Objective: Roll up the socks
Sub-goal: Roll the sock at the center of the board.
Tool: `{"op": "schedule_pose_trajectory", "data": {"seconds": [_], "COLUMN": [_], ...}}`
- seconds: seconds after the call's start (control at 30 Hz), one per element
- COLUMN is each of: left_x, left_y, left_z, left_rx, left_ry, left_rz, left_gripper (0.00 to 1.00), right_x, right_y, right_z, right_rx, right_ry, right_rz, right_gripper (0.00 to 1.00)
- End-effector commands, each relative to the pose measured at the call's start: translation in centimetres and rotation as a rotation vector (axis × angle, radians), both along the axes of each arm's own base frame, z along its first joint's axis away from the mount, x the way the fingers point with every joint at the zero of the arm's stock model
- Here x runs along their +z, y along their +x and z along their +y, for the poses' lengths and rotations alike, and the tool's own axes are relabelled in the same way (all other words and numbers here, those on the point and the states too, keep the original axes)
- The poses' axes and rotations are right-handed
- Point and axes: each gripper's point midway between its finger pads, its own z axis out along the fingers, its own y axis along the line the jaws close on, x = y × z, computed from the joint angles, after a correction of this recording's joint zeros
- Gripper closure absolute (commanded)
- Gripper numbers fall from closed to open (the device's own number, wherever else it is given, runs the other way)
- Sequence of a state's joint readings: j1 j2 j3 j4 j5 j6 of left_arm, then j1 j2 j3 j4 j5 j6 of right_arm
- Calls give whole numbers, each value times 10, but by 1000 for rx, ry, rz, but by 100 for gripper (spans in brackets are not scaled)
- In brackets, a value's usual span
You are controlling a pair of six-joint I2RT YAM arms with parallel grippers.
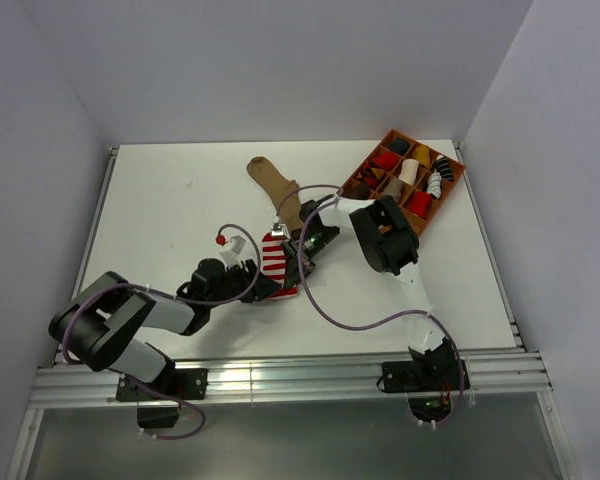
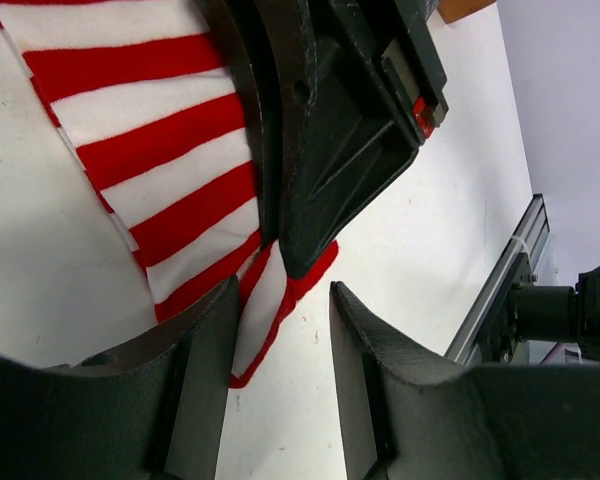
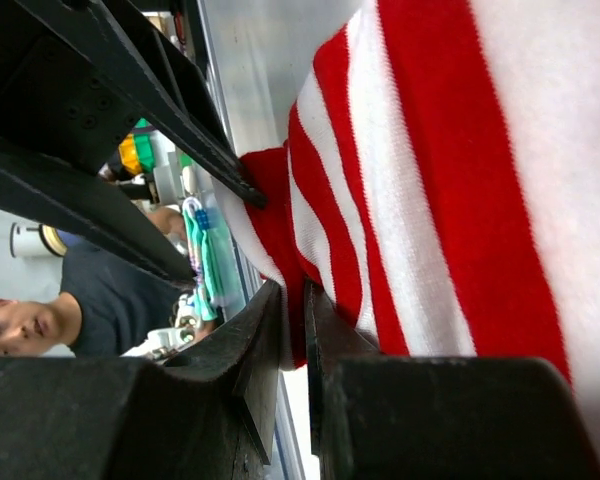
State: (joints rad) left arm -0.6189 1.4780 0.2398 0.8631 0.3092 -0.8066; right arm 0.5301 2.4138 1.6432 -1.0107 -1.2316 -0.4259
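Observation:
The red-and-white striped sock (image 1: 274,255) lies flat mid-table, and the tan-brown sock (image 1: 278,190) lies flat beyond it. My right gripper (image 1: 302,262) reaches in from the right and is shut on the striped sock's near edge (image 3: 302,300). The striped fabric (image 3: 430,180) fills much of the right half of the right wrist view. In the left wrist view my left gripper (image 2: 282,290) stands open over the white table, its jaws straddling the sock's red-trimmed corner (image 2: 265,320) without pinching it. The right gripper's black fingers (image 2: 320,150) press on the stripes (image 2: 160,150) just ahead. My left gripper (image 1: 272,287) sits at the sock's near left end.
A brown divided tray (image 1: 458,172) at the back right holds several sock rolls in red, black, white and yellow. A metal rail (image 1: 280,378) runs along the near table edge. Cables loop over the table by both arms.

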Motion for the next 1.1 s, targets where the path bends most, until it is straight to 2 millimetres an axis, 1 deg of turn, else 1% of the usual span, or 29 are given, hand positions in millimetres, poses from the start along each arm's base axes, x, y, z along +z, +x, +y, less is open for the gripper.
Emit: {"op": "schedule_pose_trajectory", "data": {"seconds": [0.0,0.07,0.1,0.17,0.2,0.27,0.33,0.4,0.43,0.47,0.5,0.53,0.57,0.6,0.67,0.7,0.8,0.9,1.07], "left_x": [5,1,-6,-9,-15,-18,-28,-34,-39,-41,-46,-48,-52,-56,-60,-62,-68,-71,-77], "left_y": [-2,-1,0,1,0,3,2,2,-2,-1,-3,-4,-7,-10,-16,-19,-27,-35,-36], "left_z": [-8,-8,-6,-7,-5,-6,-6,-5,-3,-3,-2,-1,0,0,-1,-1,-1,0,10], "left_rx": [-48,-46,-37,-33,-29,-22,-15,-7,-3,1,5,8,6,7,-7,-13,-30,-51,-21], "left_ry": [-20,-6,11,17,35,47,73,91,104,112,123,126,138,147,155,155,162,122,104], "left_rz": [-32,-16,5,14,37,54,101,135,172,191,213,236,268,292,348,368,448,538,615], "left_gripper": [53,55,58,59,61,64,68,76,78,84,90,92,95,99,100,100,100,100,100], "right_x": [-5,-7,-7,-8,-8,-8,-8,-10,-10,-7,-8,-10,-2,-2,-3,5,17,26,39], "right_y": [10,12,13,14,14,14,13,14,14,15,16,17,20,19,27,30,36,41,46], "right_z": [-1,-1,-1,-1,0,0,-1,-2,-3,-3,-4,-5,-5,-7,-8,-7,-11,-14,-19], "right_rx": [-13,-15,-20,-25,-26,-29,-28,-24,-24,-22,-29,-30,-36,-47,-56,-65,-91,-113,-131], "right_ry": [-4,-13,-13,-19,-19,-17,-18,-28,-33,-29,-31,-48,-40,-58,-65,-56,-50,-46,-28], "right_rz": [-20,-28,-29,-26,-28,-29,-30,-46,-51,-73,-86,-113,-146,-149,-215,-253,-327,-366,-406], "right_gripper": [87,87,87,87,87,87,87,87,87,87,86,85,82,80,76,75,73,70,65]}}
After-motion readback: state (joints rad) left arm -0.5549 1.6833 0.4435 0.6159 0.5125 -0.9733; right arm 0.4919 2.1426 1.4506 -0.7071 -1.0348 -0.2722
